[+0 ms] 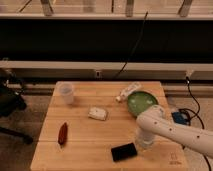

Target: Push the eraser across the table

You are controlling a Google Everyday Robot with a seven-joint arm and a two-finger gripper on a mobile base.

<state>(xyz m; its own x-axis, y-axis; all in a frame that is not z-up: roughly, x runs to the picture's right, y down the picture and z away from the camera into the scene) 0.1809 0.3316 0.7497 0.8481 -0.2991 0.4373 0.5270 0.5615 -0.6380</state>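
Note:
The eraser [124, 151], a flat black block, lies near the front edge of the light wooden table [85, 132], right of centre. My white arm reaches in from the right, and the gripper [142, 141] is down at the table just right of the eraser, at its right end. I cannot tell whether it touches the eraser.
A green bowl [141, 103] sits at the back right with a white tube [128, 91] beside it. A clear plastic cup [66, 93] stands at the back left. A small white packet [97, 113] lies mid-table. A red elongated thing [63, 133] lies front left. A black chair [10, 105] is left of the table.

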